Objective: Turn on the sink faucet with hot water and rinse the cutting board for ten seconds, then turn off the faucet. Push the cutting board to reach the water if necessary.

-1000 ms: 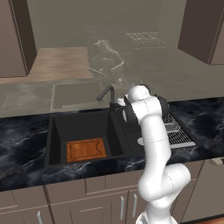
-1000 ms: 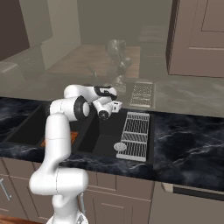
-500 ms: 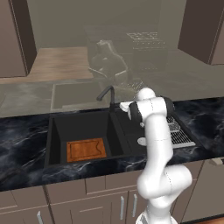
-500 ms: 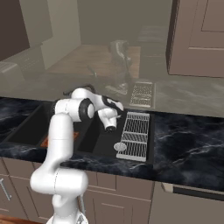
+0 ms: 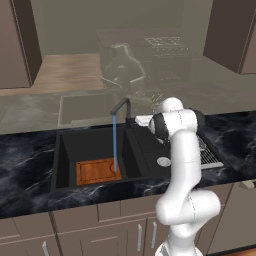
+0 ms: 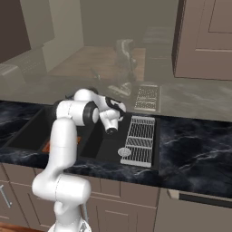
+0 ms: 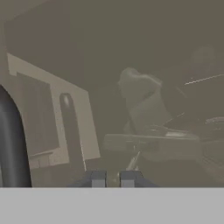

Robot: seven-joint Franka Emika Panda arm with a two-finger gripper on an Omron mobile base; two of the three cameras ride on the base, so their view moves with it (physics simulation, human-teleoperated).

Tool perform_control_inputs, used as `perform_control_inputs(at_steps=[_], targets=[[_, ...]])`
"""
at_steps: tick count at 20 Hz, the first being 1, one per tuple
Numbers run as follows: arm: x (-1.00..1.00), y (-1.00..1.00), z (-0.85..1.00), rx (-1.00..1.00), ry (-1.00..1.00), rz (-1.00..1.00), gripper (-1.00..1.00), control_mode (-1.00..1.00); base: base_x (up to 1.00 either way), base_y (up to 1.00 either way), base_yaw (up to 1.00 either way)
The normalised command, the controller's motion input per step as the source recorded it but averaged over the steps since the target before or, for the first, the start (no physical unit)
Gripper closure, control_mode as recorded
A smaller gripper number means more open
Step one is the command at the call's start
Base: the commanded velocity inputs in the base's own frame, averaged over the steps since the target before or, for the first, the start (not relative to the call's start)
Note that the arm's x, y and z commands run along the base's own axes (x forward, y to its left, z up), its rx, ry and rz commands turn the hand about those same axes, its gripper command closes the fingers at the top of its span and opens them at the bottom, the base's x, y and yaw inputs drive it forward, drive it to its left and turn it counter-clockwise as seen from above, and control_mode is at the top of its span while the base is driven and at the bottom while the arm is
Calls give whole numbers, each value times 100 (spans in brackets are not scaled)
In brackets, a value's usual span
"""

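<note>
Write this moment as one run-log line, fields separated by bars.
faucet: on | water: falling onto cutting board | board: flat in sink large basin | claw: nearly shut, holding nothing, just right of faucet

The surface (image 5: 30, 165) is black marble with pale veins, running the width of both base views above brown cabinet fronts. A black sink (image 5: 65, 145) is set into it: a deep basin on the left, a shallower one with a round silver drain (image 5: 163, 161) on the right. The faucet (image 5: 121, 106) stands on its back rim. A silver wire rack (image 6: 141, 138) lies at the sink's right end, seemingly over the shallow basin's edge.
</note>
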Motion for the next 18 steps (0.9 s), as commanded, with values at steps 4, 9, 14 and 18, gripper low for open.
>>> perform_control_inputs(at_steps=[4,9,14,18], targets=[[-31,-38,0,0,15,0,100,-100,0,0,0],[-29,-37,0,0,15,0,100,-100,0,0,0],[-30,-27,0,0,14,0,100,-100,0,0,0],[-29,-16,0,0,14,0,100,-100,0,0,0]])
